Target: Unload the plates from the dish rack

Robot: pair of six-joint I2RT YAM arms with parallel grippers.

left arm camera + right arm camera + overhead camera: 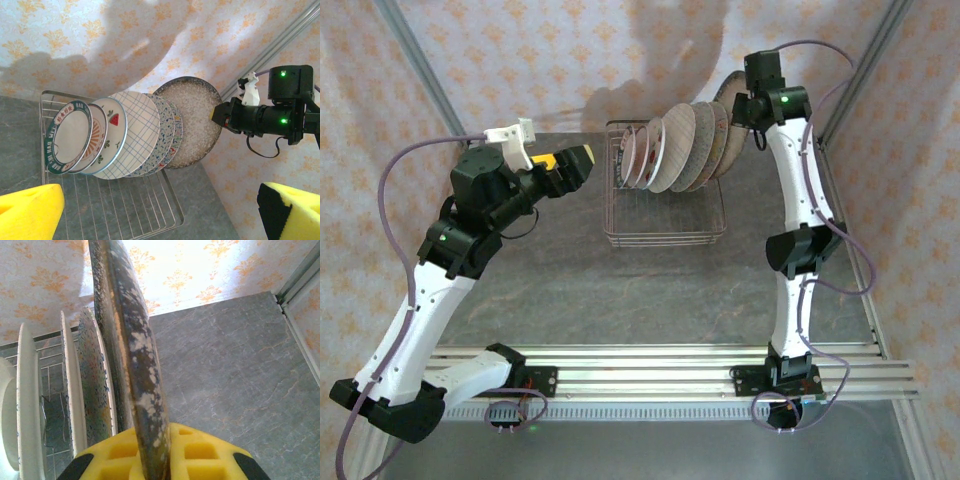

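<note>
Several plates point(670, 150) stand on edge in a leaning row in the wire dish rack point(665, 232). At the row's right end is a dark-rimmed speckled plate point(192, 122). My right gripper point(742, 110) is shut on its upper rim. In the right wrist view that rim point(132, 350) runs between the yellow pads of the right gripper point(155, 455). My left gripper point(575, 165) hangs open to the left of the rack, apart from it. The left wrist view looks between its yellow fingertips point(30, 210) at a green-rimmed plate point(67, 137) and a plaid plate point(135, 135).
The rack sits at the back middle of the grey table point(570, 290), close to the patterned back wall point(570, 60). Metal frame posts point(420, 70) rise at both back corners. Bare tabletop point(230, 370) lies to the right of the rack.
</note>
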